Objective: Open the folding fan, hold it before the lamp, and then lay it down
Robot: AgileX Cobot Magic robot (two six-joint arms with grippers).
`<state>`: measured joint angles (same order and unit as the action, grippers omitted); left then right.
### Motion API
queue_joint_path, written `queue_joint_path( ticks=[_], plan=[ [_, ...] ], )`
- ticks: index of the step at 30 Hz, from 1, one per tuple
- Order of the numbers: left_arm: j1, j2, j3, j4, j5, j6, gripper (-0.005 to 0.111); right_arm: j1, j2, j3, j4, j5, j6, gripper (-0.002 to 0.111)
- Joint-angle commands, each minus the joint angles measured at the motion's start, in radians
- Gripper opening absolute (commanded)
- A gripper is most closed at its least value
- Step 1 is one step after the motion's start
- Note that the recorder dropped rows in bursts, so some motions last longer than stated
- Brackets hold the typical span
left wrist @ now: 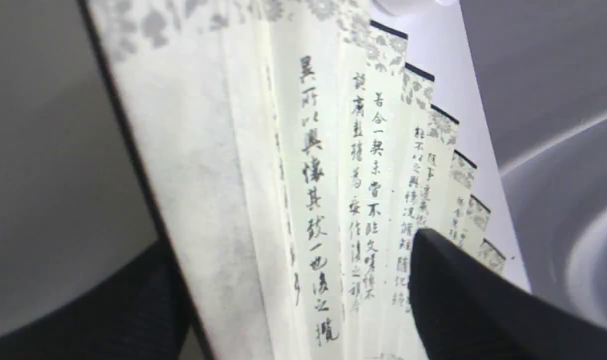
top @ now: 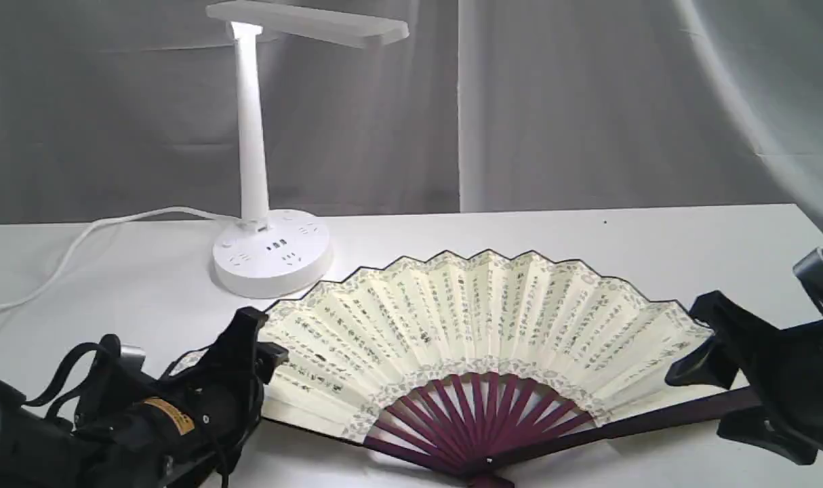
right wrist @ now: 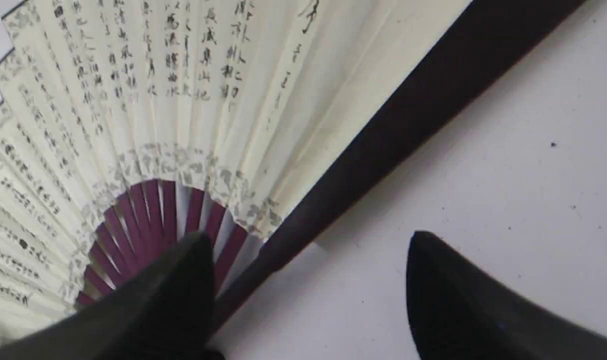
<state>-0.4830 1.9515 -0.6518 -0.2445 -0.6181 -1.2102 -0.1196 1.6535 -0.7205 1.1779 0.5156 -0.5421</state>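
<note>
The folding fan (top: 479,318) lies spread wide on the white table (top: 655,237), cream pleats with black calligraphy facing up and maroon ribs meeting at the near edge. The lamp (top: 252,135) stands behind its left half, round base (top: 272,254) close to the pleat tips. My left gripper (top: 259,339) is open at the fan's left end, and the outer pleats (left wrist: 283,175) run between its fingers (left wrist: 458,300). At the right end my right gripper (top: 699,400) is open astride the dark guard (right wrist: 408,115), which passes beside one finger (right wrist: 183,290) without being clamped.
The lamp's white cord (top: 79,237) trails left across the table from the base. A grey curtain (top: 588,102) hangs behind the table's far edge. Both black arms sit low at the near corners.
</note>
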Motion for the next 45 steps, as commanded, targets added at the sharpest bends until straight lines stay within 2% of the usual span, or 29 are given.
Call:
queue_joint_path(
  ticks=[1,9,16,24,28,31,38,41,45],
  plan=[
    [-0.005,-0.006,-0.006,-0.053,-0.003,0.209,0.066,0.000,-0.008,0.002,-0.056,0.028,-0.002,0.057],
    [-0.005,-0.037,-0.004,-0.270,0.016,0.627,0.066,0.000,-0.046,0.002,-0.080,0.052,-0.111,0.057],
    [-0.005,-0.124,-0.004,-0.543,0.084,0.992,0.066,0.000,-0.058,0.002,-0.080,0.075,-0.153,0.057],
    [-0.005,-0.229,-0.004,-0.568,0.217,1.370,0.064,0.000,-0.058,0.002,-0.176,0.117,-0.158,0.053],
    [-0.005,-0.281,-0.004,-0.568,0.302,1.494,0.062,0.000,-0.058,0.002,-0.224,0.143,-0.152,0.049],
    [-0.005,-0.321,-0.006,-0.568,0.361,1.541,0.053,0.000,-0.058,-0.016,-0.289,0.156,-0.106,0.048],
    [0.003,-0.415,-0.006,-0.568,0.521,1.687,0.014,0.000,-0.058,-0.140,-0.595,0.273,0.137,0.046],
    [0.059,-0.433,-0.027,-0.564,0.676,1.693,0.000,0.000,-0.058,-0.177,-0.646,0.292,0.190,0.037],
    [0.182,-0.440,-0.097,-0.474,0.937,1.679,0.000,0.019,-0.058,-0.208,-0.701,0.307,0.205,0.019]
  ],
)
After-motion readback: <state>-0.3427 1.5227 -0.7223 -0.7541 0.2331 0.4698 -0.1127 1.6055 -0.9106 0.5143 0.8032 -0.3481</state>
